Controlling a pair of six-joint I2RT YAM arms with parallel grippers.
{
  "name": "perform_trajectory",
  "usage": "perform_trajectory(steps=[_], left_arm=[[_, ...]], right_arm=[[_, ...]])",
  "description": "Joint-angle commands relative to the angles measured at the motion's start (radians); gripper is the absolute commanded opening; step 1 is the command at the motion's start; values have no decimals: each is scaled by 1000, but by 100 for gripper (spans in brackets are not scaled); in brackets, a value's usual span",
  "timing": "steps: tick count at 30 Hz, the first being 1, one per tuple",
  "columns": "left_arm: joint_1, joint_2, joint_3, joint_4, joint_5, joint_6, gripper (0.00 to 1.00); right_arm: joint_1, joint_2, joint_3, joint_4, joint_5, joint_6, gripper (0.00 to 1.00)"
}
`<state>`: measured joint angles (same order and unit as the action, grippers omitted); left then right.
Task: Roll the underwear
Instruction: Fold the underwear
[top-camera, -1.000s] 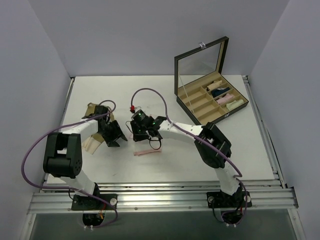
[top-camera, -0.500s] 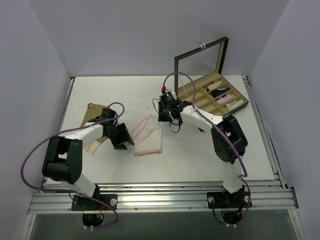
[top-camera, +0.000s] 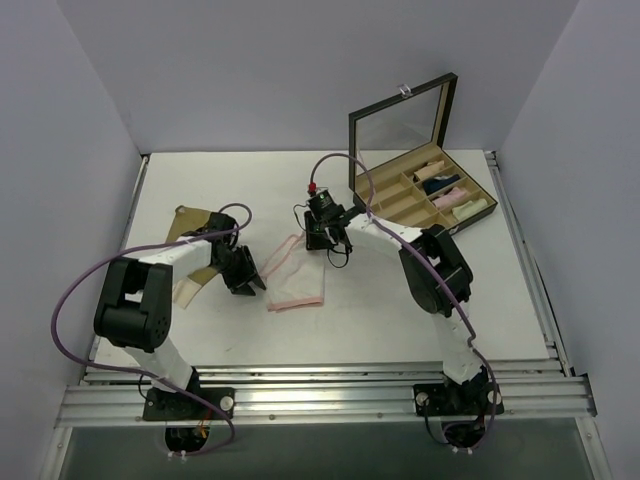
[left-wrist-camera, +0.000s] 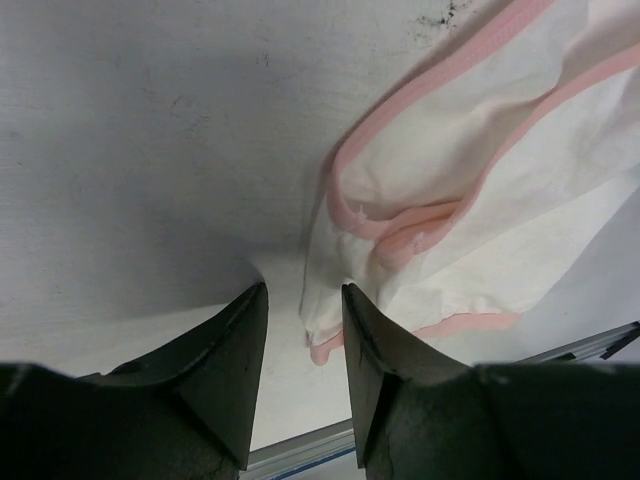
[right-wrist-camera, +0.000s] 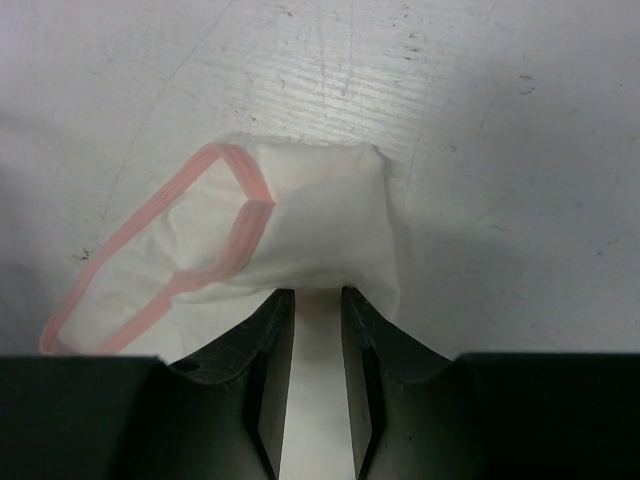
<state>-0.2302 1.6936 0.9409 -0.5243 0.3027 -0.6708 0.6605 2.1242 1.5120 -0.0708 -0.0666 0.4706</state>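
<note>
open compartment case (top-camera: 415, 190) on table (top-camera: 380, 320)

No readable text or labels anywhere.

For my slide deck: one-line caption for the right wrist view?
Right end effector at the edge of white pink-trimmed briefs lying on the table.

We see a white table (top-camera: 400, 310) enclosed by plain pale lavender-grey walls (top-camera: 250, 70) at the back and on both sides. Silver aluminium rails (top-camera: 320, 395) run along its near edge. The lighting looks even and soft; the tabletop seems faintly scuffed, though we cannot be sure.
</note>
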Motion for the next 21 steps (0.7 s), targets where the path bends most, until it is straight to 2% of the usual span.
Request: perform_trajectory(steps=[1,3,7,13,16,18,21], left_arm=[[0,37,36,-37,-122,16,45],[-3,15,38,-22,-97,14,45],[-27,-73,35,21,-56,16,52],[-69,-22,75,23,-60,11,54],[-75,6,85,14,-82,4,52],[-75,14,91,-6,-96,0,45],[-74,18,98,-29,-123,0,41]], right_arm=[[-10,19,48,-10,57,10,22],[-13,23,53,-20,62,14,22],[-12,8,33,-18,63,8,22],[-13,-17,1,-4,54,11,22],[-12,-30,-4,-4,51,13,22],[-10,-46,-12,0,51,13,22],[-12,-61,-18,26,48,2,22]])
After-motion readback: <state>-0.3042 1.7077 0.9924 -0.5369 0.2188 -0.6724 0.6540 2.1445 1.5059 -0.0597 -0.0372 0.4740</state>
